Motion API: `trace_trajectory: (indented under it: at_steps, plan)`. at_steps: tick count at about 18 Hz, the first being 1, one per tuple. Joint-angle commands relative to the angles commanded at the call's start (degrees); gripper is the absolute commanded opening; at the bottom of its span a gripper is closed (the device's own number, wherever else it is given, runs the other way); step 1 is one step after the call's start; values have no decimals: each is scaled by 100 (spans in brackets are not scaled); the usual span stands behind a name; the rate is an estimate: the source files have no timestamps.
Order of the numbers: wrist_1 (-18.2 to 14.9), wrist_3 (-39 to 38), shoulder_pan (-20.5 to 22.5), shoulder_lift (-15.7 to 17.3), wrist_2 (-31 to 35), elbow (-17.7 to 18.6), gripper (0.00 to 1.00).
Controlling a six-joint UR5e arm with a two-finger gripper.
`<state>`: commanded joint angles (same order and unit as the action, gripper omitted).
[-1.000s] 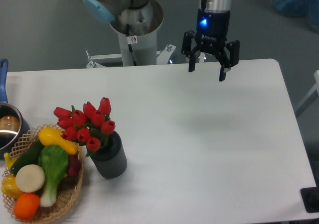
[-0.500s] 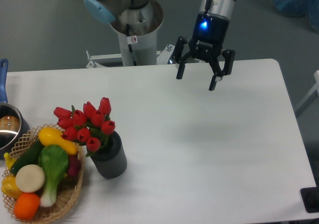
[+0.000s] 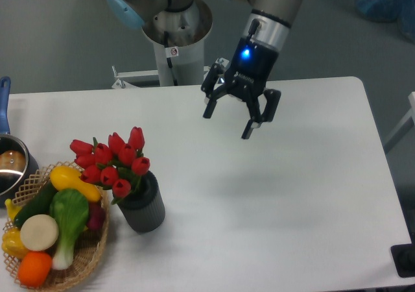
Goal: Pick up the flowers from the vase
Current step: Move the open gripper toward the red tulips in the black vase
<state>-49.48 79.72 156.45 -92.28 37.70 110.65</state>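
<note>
- The gripper hangs above the white table, tilted so that its fingers point down and toward the left side of the picture; its jaws stand wide apart with nothing between them.
- A blue light glows on the gripper's black body (just below the silver wrist ring).
- The flowers, red tulip buds with some green leaf showing, stand in the vase, leaning toward the left over its mouth.
- The vase is a dark-grey ribbed cylinder, upright on the table near the front left, well apart from the gripper.
- Just beside the vase on its left sits a wicker basket holding produce: yellow, green, a white round piece and an orange one (the lowest buds overlap the basket's edge in this view).
- At the left edge, behind the basket, part of a steel pot with a blue handle shows.
</note>
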Motion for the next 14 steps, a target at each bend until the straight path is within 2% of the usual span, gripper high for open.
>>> trace_trajectory:
  at_steps: [3, 8, 10, 14]
  plan:
    - [-18, 140, -167, -79, -9, 96, 100]
    - [-35, 352, -606, -413, -87, 123, 100]
    - [-9, 395, -686, -510, -385, 246, 100]
    - [9, 431, -713, -773, -1141, 264, 100]
